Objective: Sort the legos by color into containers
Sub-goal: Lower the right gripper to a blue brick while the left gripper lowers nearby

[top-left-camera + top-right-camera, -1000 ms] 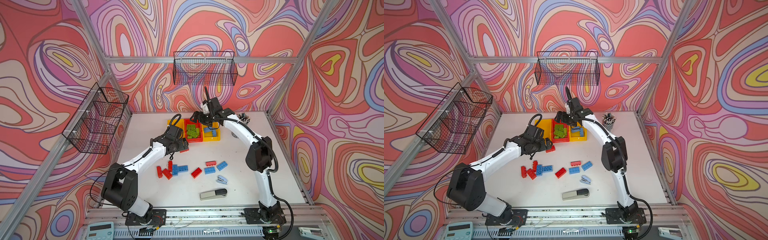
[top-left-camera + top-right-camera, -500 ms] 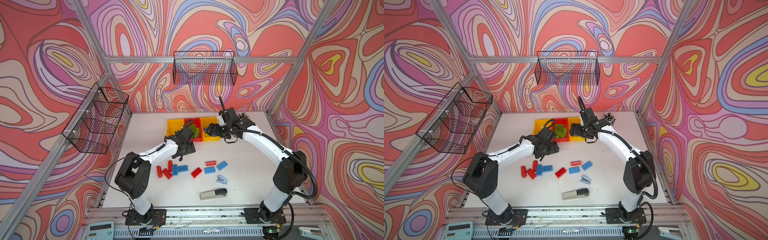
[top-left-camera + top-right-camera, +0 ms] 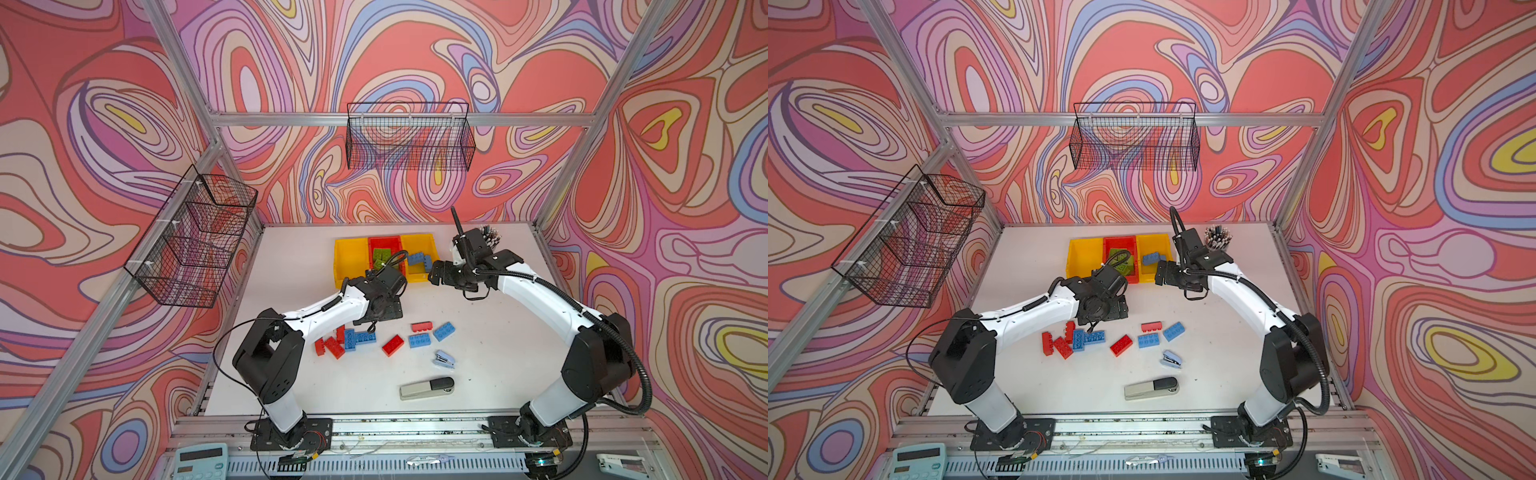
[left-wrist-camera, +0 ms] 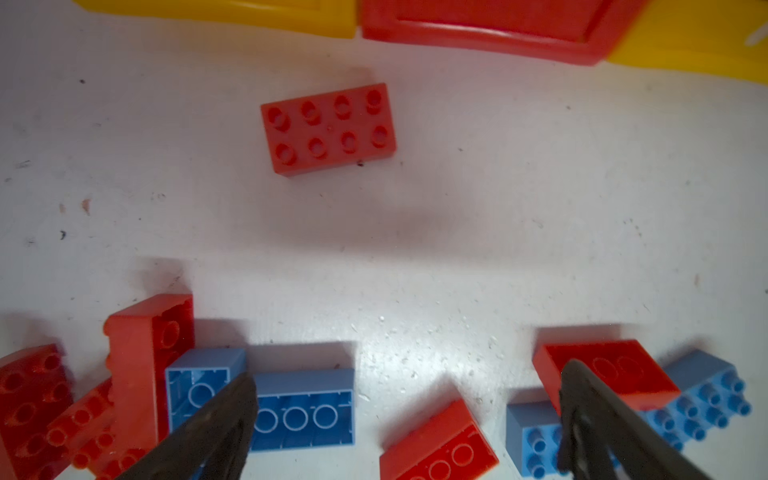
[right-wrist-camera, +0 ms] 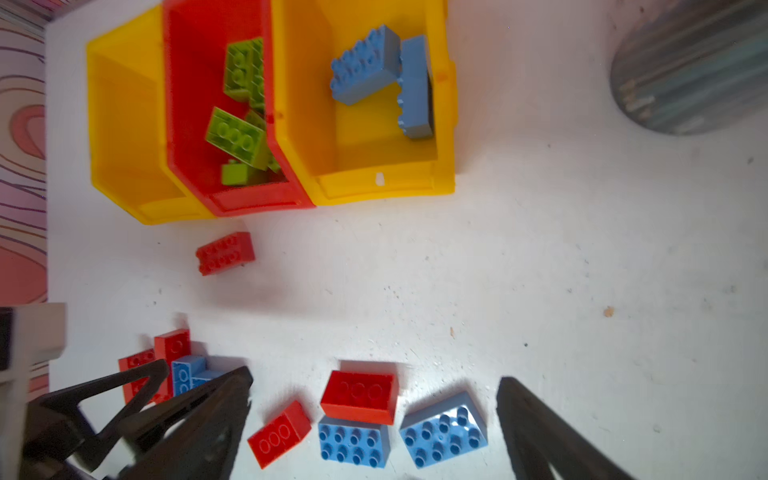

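White tabletop inside swirl-patterned walls: both pincers spread wide and empty, between picks.

Right beneath the left pincer (image 4: 409, 374) lie loose red bricks (image 4: 440, 444) and blue bricks (image 4: 303, 411), several upturned; ahead of it a lone red brick (image 4: 328, 126) sits studs-up, just short of the containers (image 4: 478, 29). The right pincer (image 5: 374, 378) hangs over two red and two blue bricks; farther ahead, the red bin (image 5: 257, 201) holds the green bricks (image 5: 235, 135), the near yellow bin (image 5: 382, 183) two blue ones, and the far yellow bin (image 5: 124, 124) looks empty. Green seems done; reds and blues are not. Next, a pincer must drop over one brick, straddle its narrow sides and close.
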Controlling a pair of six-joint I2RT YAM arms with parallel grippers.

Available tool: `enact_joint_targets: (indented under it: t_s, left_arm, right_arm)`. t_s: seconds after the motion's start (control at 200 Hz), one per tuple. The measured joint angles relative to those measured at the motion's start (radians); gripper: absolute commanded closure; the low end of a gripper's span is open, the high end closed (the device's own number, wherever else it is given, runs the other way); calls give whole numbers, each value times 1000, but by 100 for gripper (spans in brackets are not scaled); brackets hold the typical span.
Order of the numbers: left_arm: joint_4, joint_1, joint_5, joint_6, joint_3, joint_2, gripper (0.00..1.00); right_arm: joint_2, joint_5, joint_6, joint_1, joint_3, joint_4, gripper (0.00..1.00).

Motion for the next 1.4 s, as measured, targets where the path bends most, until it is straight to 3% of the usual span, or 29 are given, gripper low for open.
enact_joint_targets:
  t_s: [0.195, 0.481, 0.596, 1.067, 1.397]
  left_arm:
    - [5, -78, -5, 33, 85, 24, 0]
    - [78, -73, -5, 32, -59, -21, 0]
    - [109, -73, -7, 32, -105, -61, 0]
    - [145, -71, -124, -26, -243, -224, 0]
    - [167, -55, -138, -41, -275, -238, 0]
  right_arm:
    - [-38, 26, -21, -38, -161, -32, 16]
    - [-156, -14, -86, -23, -339, -43, 12]
    - [-160, -24, -122, 5, -343, -44, 2]
    - [-32, 7, -231, 105, -303, -48, 2]
    - [92, 43, -291, 137, -245, -43, 2]
